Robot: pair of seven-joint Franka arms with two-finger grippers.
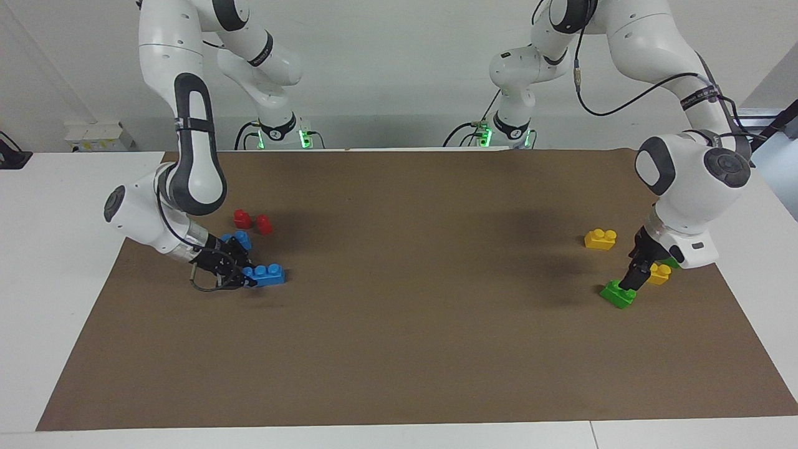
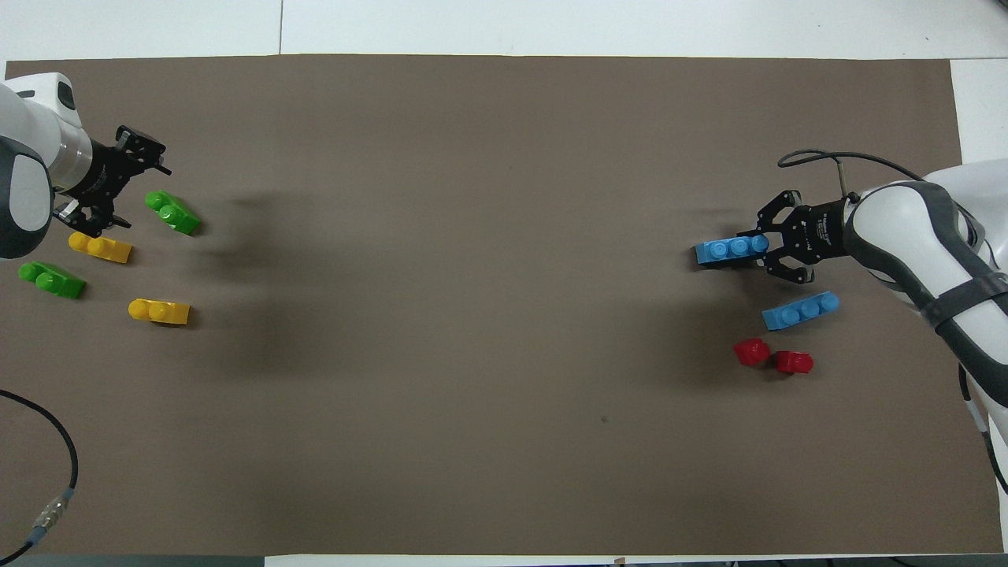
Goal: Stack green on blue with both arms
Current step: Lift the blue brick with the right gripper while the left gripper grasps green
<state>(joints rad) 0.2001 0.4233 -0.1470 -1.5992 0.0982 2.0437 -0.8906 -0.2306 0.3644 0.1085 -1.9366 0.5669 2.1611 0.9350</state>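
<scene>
- Two hands at work: right hand (image 2: pixel 762 250) closing around one end of a blue brick (image 2: pixel 731 252) lying on the bench.
- Left hand (image 1: pixel 631 279) open, raised beside the bright-green brick (image 1: pixel 618 294), near yellow bricks.

darker green brick (image 1: pixel 672 262) mostly hidden

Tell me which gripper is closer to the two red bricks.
The right gripper. It is at the blue brick a little farther from the robots than the red bricks. The left gripper is raised near the green brick at the left arm's end.
</scene>
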